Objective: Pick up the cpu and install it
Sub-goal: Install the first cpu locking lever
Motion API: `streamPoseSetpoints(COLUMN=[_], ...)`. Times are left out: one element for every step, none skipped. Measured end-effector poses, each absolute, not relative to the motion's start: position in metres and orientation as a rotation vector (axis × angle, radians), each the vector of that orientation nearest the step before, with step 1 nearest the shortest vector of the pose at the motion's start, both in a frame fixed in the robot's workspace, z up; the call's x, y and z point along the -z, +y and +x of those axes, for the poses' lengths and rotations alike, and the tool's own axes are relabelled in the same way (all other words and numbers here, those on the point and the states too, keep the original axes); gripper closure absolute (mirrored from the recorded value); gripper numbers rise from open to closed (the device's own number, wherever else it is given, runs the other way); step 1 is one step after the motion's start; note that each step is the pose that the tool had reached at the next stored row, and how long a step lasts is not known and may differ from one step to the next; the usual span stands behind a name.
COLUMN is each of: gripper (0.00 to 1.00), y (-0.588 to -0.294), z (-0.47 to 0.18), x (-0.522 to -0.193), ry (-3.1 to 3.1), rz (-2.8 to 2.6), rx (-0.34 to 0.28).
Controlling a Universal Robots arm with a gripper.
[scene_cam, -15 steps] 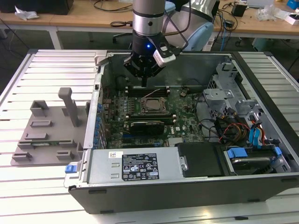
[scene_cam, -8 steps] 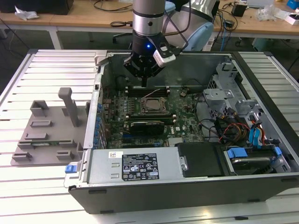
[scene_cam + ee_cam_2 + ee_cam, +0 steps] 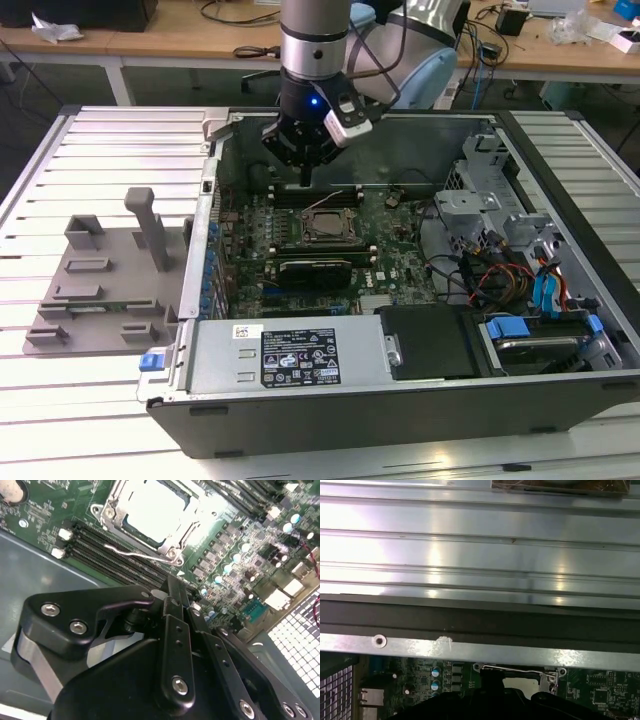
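While the black end effector [image 3: 303,178], its slim fingers [image 3: 174,600] pressed together and empty, hangs above the green motherboard [image 3: 400,262]; the square, pale-lidded cpu [image 3: 152,507] lies flat within its metal socket frame [image 3: 111,517].

Wooden desks [image 3: 180,40] strewn with cables [image 3: 255,50] stand behind the ribbed metal table [image 3: 60,190].

The end effector [image 3: 303,178] hangs inside the open computer case [image 3: 560,215], just at twelve o'clock of the cpu [image 3: 326,226] seated in its motherboard socket. A grey fixture tray [image 3: 105,285] lies at nine o'clock on the ribbed metal table.
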State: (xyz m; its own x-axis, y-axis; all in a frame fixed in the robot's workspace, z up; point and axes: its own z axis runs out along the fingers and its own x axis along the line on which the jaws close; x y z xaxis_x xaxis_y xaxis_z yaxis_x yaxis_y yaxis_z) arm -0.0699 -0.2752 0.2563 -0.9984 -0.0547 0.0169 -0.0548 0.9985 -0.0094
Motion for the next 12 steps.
streamPoseSetpoints(gripper=[0.89,0.89,0.89,0.89,0.89,0.89,0.89,0.89,0.89,0.89,0.89,0.89], y=[-0.278,-0.280,-0.282,-0.284,-0.285,-0.285,-0.285,-0.285,-0.285,-0.285,-0.285,-0.284], z=[-0.070,-0.070,-0.070,-0.070,-0.069,-0.067,-0.066,-0.066,-0.066,-0.066,-0.066,-0.066], x=[-0.256,-0.255,-0.255,-0.254,-0.252,-0.248,-0.245,-0.242,-0.239,-0.237,-0.235,-0.233], ry=[-3.124,-3.124,-3.124,-3.124,-3.124,-3.124,-3.123,-3.123,-3.123,-3.123,-3.122,-3.122], rz=[0.085,0.086,0.086,0.086,0.086,0.086,0.086,0.086,0.086,0.086,0.086,0.086], rx=[0.008,0.023,0.040,0.051,0.053,0.054,0.055,0.055,0.055,0.055,0.055,0.055])
